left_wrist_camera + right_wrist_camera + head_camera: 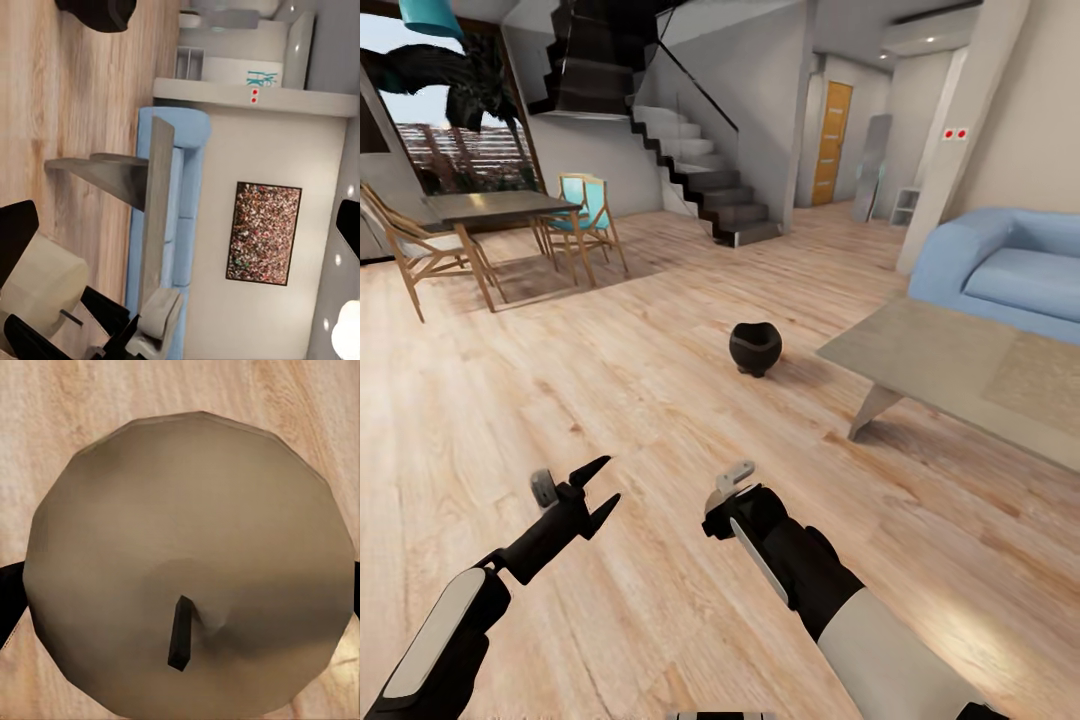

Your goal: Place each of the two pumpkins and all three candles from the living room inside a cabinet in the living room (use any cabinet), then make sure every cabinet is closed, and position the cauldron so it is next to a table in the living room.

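Observation:
A black round cauldron (755,348) stands on the plank floor of the living room, just left of the low grey coffee table (920,350); it also appears in the left wrist view (97,11). My right gripper (722,505) hangs low over the floor, shut on a pale beige candle (187,562) with a short black wick. The left wrist view catches that candle (45,279) from the side. My left gripper (598,493) is beside it, open and empty. The pumpkins and the cabinet are out of view.
A blue sofa (1010,265) sits behind the coffee table. At the far left stand a dining table (500,207) and wooden chairs (585,215). Stairs (710,190) rise at the back, with an orange door (830,140) beyond them. Open floor lies between me and the cauldron.

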You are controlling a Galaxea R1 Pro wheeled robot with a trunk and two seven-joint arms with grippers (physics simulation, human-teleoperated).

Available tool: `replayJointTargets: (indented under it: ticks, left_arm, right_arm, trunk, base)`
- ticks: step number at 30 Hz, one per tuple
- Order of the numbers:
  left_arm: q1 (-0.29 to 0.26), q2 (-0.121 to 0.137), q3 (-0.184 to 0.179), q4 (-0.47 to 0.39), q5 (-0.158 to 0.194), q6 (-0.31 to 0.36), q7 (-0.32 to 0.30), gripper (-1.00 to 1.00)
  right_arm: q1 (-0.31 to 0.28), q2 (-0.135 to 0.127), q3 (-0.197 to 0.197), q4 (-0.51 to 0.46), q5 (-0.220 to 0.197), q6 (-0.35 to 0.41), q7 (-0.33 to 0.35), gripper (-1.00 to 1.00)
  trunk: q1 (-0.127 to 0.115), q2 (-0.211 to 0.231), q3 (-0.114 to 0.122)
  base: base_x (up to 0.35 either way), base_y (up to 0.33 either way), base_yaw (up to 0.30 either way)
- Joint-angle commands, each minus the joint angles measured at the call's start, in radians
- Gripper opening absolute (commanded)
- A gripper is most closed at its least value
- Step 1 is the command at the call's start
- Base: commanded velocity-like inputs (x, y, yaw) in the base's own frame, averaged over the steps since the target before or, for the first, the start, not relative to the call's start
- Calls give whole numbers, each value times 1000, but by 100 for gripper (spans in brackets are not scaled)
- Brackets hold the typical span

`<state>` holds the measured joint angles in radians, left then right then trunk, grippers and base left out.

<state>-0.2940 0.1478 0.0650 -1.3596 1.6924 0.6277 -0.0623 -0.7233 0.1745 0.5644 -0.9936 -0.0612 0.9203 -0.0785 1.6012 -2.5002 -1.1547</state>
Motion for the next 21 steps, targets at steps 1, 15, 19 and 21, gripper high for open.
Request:
replayJointTargets:
  ticks: [1, 15, 19, 21]
  left_arm:
    - [-1, 0, 1, 0, 1, 5, 0, 100]
    - [-1, -1, 1, 1, 1, 0, 0, 100]
    - [-1, -3, 1, 3, 1, 0, 0, 100]
    - [-1, -3, 1, 20, 1, 0, -1, 100]
  right_arm:
    - [-1, 0, 2, -1, -6, 4, -9, -100]
    - [7, 0, 3, 0, -6, 2, -10, -100]
    - [12, 0, 3, 0, -6, 2, -12, -100]
    - [13, 0, 3, 0, -6, 2, -12, -100]
  trunk:
    - [0, 0, -1]
    - [0, 0, -2]
    - [0, 0, -4]
    - [0, 0, -5]
  base:
    - [0, -59, 294]
    - [0, -271, 294]
    - [0, -257, 292]
    - [0, -252, 291]
